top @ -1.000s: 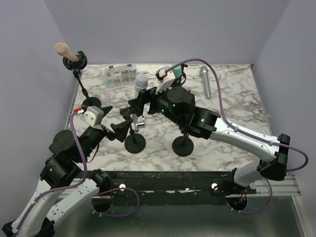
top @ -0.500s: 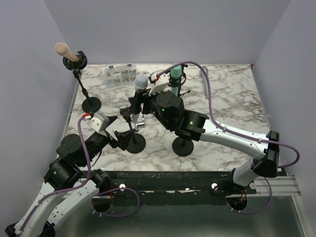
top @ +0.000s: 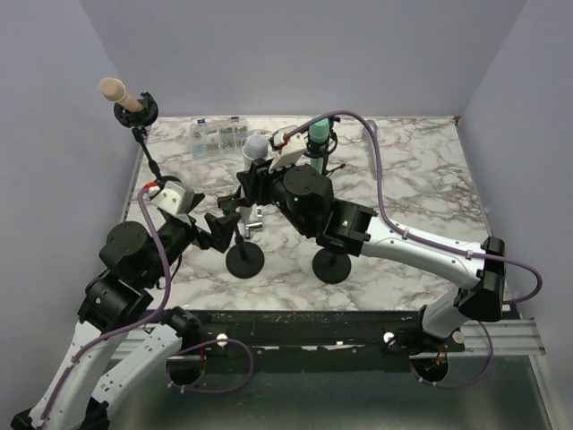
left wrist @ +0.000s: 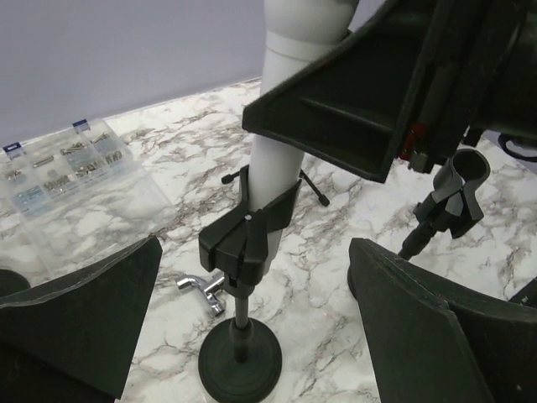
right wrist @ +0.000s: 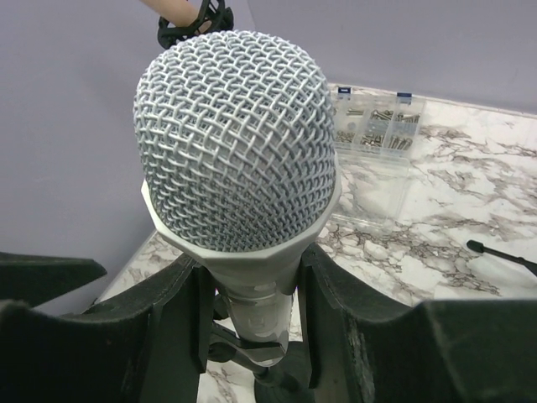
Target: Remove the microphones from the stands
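Note:
A silver microphone (top: 256, 148) with a mesh head (right wrist: 239, 143) stands upright in the black clip (left wrist: 247, 239) of a stand whose round base (top: 244, 260) rests on the marble table. My right gripper (top: 253, 184) reaches in from the right, its jaws (right wrist: 252, 319) hugging both sides of the microphone's neck just under the head. Whether they press on it does not show. My left gripper (top: 221, 231) is wide open low on the left, its fingers (left wrist: 84, 319) pointing toward the stand but still short of it, touching nothing.
A teal microphone (top: 316, 134) sits on a second stand (top: 332, 266). A beige one (top: 116, 90) is on a tall stand at the back left. A clear parts box (top: 219, 134) lies at the back. A chrome fitting (left wrist: 201, 290) lies beside the stand's base.
My right gripper's jaws have closed in from wide open round the microphone's neck. My left arm has shifted and sunk slightly beside the stand, jaws still open.

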{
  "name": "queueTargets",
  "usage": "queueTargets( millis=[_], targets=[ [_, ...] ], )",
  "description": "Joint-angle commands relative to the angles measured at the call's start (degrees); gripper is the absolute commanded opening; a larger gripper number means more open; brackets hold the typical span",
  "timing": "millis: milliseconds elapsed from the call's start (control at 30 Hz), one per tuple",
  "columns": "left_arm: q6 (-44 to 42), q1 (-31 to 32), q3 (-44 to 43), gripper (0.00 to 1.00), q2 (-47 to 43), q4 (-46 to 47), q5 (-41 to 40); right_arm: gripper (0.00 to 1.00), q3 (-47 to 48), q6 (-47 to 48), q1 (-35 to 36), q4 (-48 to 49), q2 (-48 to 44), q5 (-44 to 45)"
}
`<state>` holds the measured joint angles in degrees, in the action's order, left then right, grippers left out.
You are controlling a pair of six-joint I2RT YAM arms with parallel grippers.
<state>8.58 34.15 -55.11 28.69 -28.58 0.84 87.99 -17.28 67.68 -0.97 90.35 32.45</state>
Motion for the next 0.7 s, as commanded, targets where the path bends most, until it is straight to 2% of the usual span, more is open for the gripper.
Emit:
queueTargets(
  millis=[0,133,300,467,667],
  targets=[
    [0.66,-8.1,-2.6,0.98,3.54,3.15,8.36,0.23,-0.36,-0.2,0.52,2.66,0.06,-0.61],
    [2.43,-17.87,-1.51,0.99,5.62,6.42,20.59,0.12,-0.19,0.08,0.47,2.3,-0.08,-1.41],
    [1.95,-18.86,2.36,0.99,5.86,9.03,21.36,0.06,-0.14,0.42,0.47,2.34,-0.17,-1.56],
    [0.57,-18.85,7.69,0.99,4.99,11.85,20.39,0.05,-0.08,0.78,0.44,2.23,0.16,-1.89],
    [-0.58,-18.86,8.27,0.98,7.89,12.67,19.73,0.05,0.44,0.79,0.44,1.93,0.79,-2.95]
  ],
)
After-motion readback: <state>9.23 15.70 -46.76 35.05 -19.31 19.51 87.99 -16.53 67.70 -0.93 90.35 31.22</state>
